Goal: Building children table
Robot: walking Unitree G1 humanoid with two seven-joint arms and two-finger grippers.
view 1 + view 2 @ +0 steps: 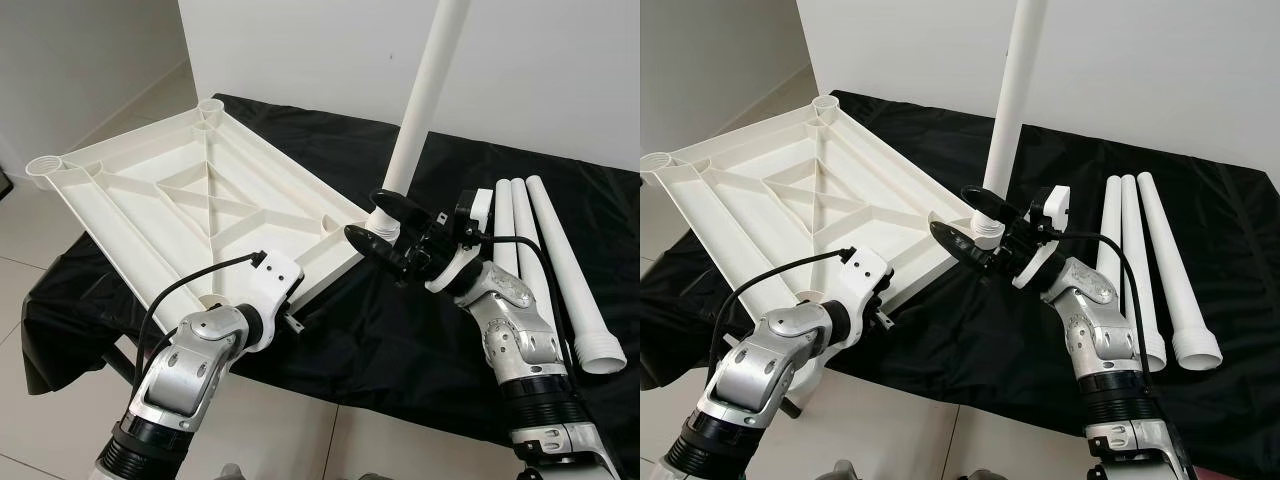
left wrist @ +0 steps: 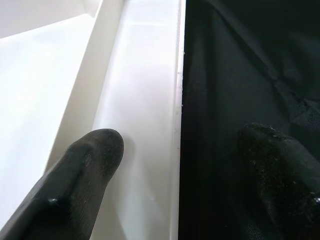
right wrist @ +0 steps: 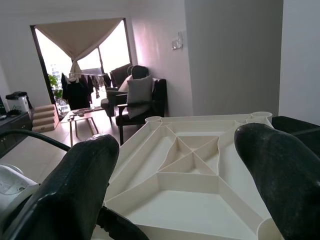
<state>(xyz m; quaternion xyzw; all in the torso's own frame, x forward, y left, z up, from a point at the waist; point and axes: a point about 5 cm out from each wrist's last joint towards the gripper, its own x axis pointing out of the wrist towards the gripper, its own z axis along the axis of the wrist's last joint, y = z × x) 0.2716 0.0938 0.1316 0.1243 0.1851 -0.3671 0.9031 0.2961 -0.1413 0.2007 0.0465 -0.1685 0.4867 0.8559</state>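
A white plastic table top [image 1: 150,200] lies upside down on a black cloth, ribs and corner sockets facing up. One white leg [image 1: 425,90] stands upright in its near right corner socket. My right gripper [image 1: 385,228] is open right beside the leg's base, with one finger on each side of it in the eye views. In the right wrist view its fingers [image 3: 75,185] frame the ribbed underside, and the leg does not appear there. My left gripper [image 2: 180,145] is open astride the table top's near rim [image 2: 145,125], one finger over the white plastic and one over the cloth.
Three spare white legs [image 1: 540,250] lie side by side on the black cloth [image 1: 400,330] to the right. The table top overhangs the cloth at the left, above the tiled floor [image 1: 30,400]. A white wall stands behind.
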